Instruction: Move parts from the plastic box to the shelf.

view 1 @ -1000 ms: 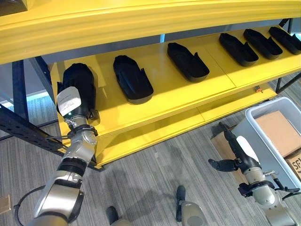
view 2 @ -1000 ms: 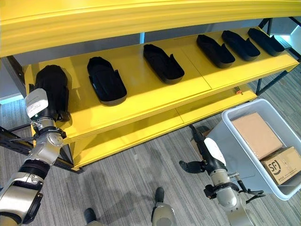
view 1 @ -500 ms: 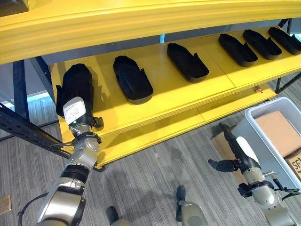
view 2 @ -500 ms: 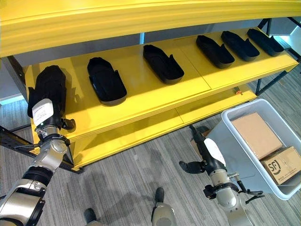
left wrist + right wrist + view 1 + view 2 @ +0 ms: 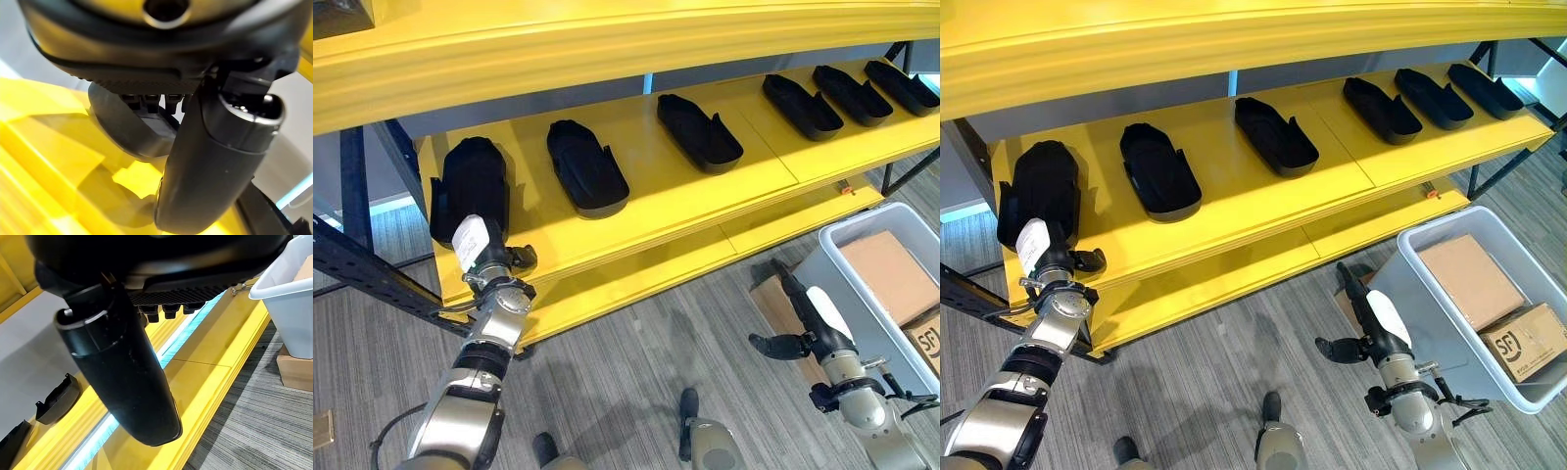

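Left eye view: six black parts sit in a row on the yellow shelf (image 5: 636,211), spaced apart, likely so each has its own slot. The leftmost part (image 5: 470,186) lies at 9 o'clock by the shelf's front corner. The left robot hand (image 5: 487,257) sits just at that part's near end, at the shelf edge; its thumb sticks out sideways, and the fingers look relaxed and hold nothing. This reads as the release step, with the part set down on the shelf. The right robot hand (image 5: 803,318) hangs at 5 o'clock over the floor (image 5: 626,392), fingers straight, thumb out, empty, beside the box (image 5: 842,240), probably parked there for the next pick.

Right eye view: the box at 4 o'clock holds two cartons (image 5: 1474,279); no black parts can be seen inside it.

Left wrist view: the thumb stands clear in front, and a dark part (image 5: 127,129) rests on the yellow shelf past the fingers, ungrasped.

Right wrist view: the thumb is extended, nothing is pinched, and the box rim (image 5: 279,293) shows at 2 o'clock.
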{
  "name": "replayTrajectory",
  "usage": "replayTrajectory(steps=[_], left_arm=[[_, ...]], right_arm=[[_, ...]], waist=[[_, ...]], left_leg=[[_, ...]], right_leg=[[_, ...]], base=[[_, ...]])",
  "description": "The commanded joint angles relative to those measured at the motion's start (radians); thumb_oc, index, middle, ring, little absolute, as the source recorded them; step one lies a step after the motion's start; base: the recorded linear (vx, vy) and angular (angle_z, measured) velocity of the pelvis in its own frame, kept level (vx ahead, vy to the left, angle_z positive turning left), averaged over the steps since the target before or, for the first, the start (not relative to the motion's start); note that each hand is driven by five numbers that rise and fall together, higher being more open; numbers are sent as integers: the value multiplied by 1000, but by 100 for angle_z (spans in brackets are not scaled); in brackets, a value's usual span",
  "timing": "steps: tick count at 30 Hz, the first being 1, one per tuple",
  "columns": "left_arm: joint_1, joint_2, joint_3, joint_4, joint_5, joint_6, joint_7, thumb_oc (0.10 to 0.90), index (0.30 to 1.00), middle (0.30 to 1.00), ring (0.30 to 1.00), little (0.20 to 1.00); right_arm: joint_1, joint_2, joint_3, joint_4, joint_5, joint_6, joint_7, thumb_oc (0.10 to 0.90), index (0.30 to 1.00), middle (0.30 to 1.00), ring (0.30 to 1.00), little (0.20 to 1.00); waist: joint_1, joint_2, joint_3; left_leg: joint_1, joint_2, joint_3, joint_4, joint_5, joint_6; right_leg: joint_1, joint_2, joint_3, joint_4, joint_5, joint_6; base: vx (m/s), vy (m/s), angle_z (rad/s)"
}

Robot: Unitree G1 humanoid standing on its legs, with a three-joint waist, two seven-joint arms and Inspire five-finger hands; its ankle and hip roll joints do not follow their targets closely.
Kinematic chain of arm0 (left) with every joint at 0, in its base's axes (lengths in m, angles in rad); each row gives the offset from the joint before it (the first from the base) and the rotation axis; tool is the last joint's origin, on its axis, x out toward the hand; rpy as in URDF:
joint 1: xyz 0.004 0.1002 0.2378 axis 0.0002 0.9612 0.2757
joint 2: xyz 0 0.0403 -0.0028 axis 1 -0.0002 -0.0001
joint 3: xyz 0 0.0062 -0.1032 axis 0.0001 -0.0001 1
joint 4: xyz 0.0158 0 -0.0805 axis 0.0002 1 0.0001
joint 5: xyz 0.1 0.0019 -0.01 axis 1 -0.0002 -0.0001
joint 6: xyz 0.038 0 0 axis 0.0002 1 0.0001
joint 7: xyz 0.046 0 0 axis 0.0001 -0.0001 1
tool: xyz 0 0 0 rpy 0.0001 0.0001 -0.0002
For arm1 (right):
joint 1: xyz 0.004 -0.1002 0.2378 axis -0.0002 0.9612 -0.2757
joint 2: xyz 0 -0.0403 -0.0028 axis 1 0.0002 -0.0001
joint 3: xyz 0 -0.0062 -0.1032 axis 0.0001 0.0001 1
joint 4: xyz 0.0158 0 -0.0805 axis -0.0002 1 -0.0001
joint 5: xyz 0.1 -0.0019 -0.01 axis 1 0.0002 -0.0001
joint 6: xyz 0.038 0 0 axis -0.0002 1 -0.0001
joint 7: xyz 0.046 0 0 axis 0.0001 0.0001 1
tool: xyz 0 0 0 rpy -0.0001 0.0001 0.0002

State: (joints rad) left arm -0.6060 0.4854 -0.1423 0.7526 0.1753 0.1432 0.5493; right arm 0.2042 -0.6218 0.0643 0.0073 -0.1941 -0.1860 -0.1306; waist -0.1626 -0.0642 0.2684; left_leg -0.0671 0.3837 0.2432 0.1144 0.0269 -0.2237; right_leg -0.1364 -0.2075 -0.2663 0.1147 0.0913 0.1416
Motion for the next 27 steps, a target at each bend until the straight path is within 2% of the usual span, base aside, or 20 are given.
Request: replayTrajectory(steps=[1,9,27], left_arm=[[-119,-13,14,68,-51,-84,29,900,1000,1000,1000,1000],[-138,-33,10,73,-134,-108,29,900,1000,1000,1000,1000],[-161,-59,6,71,-215,-135,50,900,1000,1000,1000,1000]], right_arm=[[-21,-25,-87,-94,22,-53,-41,900,1000,1000,1000,1000],[-17,-30,-82,-94,25,-49,-43,900,1000,1000,1000,1000],[-19,-37,-65,-91,23,-48,-56,900,1000,1000,1000,1000]], waist=[[-7,-12,-63],[-10,-13,-64],[-11,-16,-67]], left_leg=[[-58,40,7,42,100,28],[-57,39,8,40,103,27],[-50,39,7,41,102,26]], right_leg=[[16,-67,81,212,-155,43],[19,-67,80,208,-154,44],[32,-66,81,205,-155,44]], base=[[0,0,0],[0,0,0],[1,0,-1]])
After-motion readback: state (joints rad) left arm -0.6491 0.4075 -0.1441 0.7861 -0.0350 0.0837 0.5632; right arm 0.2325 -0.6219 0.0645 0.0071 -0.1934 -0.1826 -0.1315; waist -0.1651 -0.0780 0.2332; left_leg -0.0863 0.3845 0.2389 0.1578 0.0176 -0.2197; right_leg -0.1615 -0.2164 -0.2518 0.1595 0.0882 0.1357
